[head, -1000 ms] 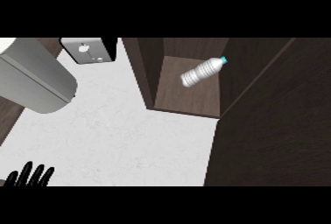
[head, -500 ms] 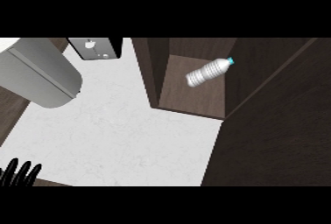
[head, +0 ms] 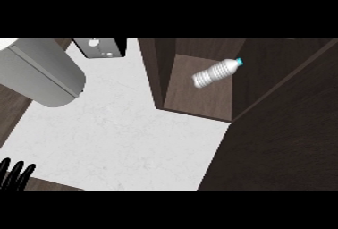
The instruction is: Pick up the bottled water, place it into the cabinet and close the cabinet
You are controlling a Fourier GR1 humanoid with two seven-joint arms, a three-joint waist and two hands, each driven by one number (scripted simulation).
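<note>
Head view: water bottle [head: 216, 74] lies tilted inside the open dark-wood cabinet [head: 198, 100], blue cap toward the upper right, on the compartment floor. Cabinet door [head: 284, 134] stands open at right. Left hand [head: 14, 175] sits at the lower-left edge, fingers spread and straight, holding nothing. Grey appliance stands at upper left on the white counter [head: 125, 138].

We see a kitchen: white marble-look counter [head: 125, 134], dark wood cabinet [head: 198, 96] open w/ shelf, steel appliance [head: 40, 71].
</note>
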